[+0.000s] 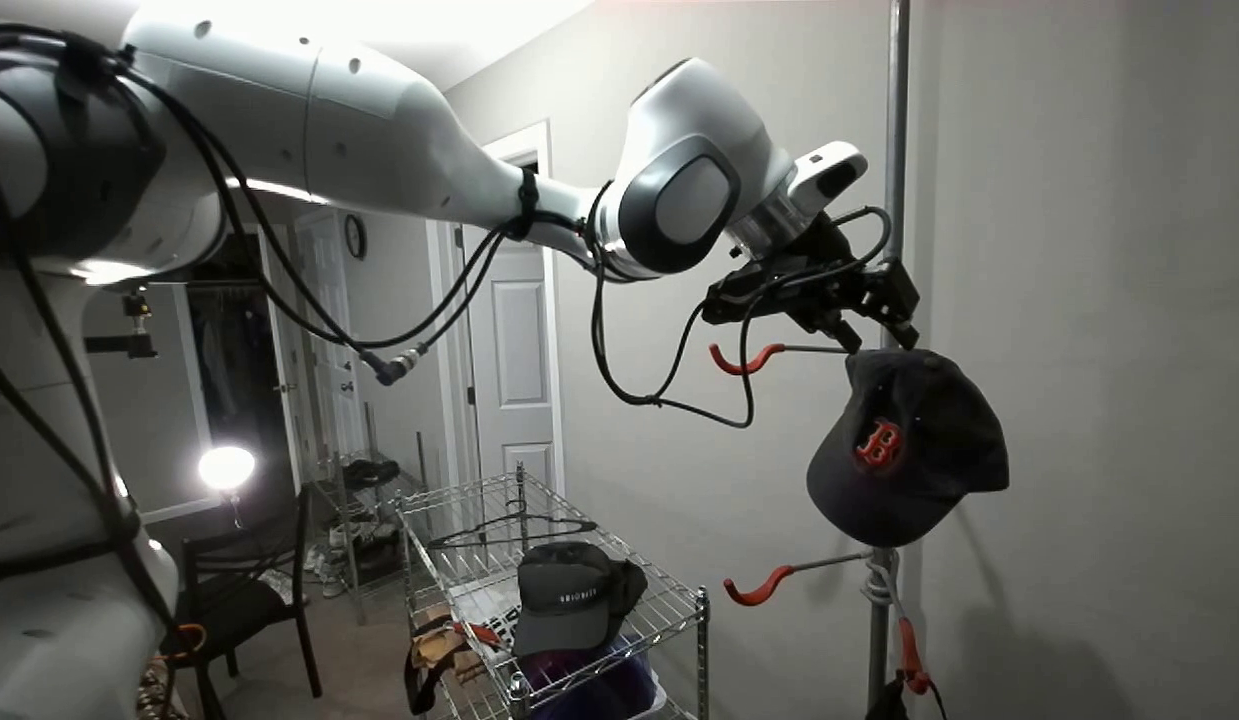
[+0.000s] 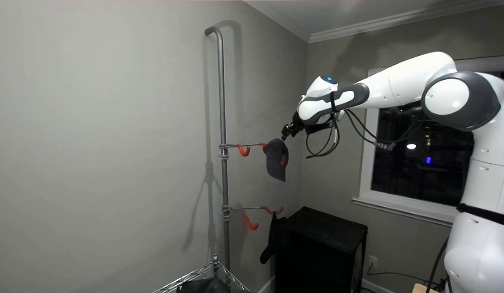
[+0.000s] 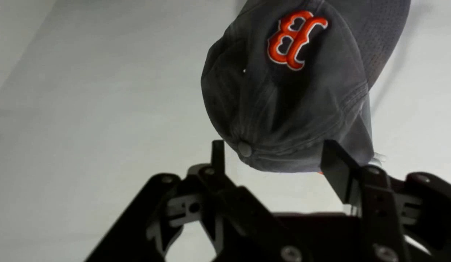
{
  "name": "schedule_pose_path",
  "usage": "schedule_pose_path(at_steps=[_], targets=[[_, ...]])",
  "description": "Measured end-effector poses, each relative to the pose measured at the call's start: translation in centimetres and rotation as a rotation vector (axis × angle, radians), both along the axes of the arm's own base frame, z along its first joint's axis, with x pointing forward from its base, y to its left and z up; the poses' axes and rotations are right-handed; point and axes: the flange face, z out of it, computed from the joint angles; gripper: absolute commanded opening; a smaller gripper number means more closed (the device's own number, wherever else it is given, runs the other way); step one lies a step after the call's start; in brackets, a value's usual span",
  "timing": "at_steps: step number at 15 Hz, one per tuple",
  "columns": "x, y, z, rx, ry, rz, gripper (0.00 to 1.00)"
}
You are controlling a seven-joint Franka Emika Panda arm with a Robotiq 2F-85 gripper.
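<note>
My gripper (image 1: pixel 881 342) is open and empty, with its fingertips pointing down at the crown of a dark cap (image 1: pixel 939 430) that has a red letter B. The cap hangs on a red-tipped hook of a grey metal pole (image 1: pixel 896 150); it also shows in an exterior view (image 2: pixel 274 156). In the wrist view the cap (image 3: pixel 301 98) lies ahead of the fingers. Its top button is between the fingertips (image 3: pixel 272 143), nearer the left finger, and the right finger overlaps its edge in the picture. I cannot tell whether either finger touches the cloth.
Other red hooks stick out from the pole (image 2: pixel 244 151), and a black item (image 2: pixel 272 240) hangs on a lower one. A wire shelf (image 1: pixel 702 650) bears another dark cap (image 1: pixel 569 600) and a black hanger (image 1: pixel 509 522). A black box (image 2: pixel 323 232) stands under the window (image 2: pixel 422 162).
</note>
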Motion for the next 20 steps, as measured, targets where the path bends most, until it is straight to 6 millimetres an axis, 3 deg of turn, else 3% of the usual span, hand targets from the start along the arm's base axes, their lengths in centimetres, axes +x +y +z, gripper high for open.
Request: schedule_pose_path(at_steps=[5, 11, 15, 20], targets=[[-1.9, 1.6, -0.1, -0.003, 0.013, 0.038, 1.0], [-5.6, 7.5, -2.4, -0.019, 0.114, 0.139, 1.0], [-8.3, 12.5, -5.5, -0.058, 0.2, 0.219, 1.0], [-10.5, 21.7, -10.9, -0.067, 0.331, 0.321, 1.0]])
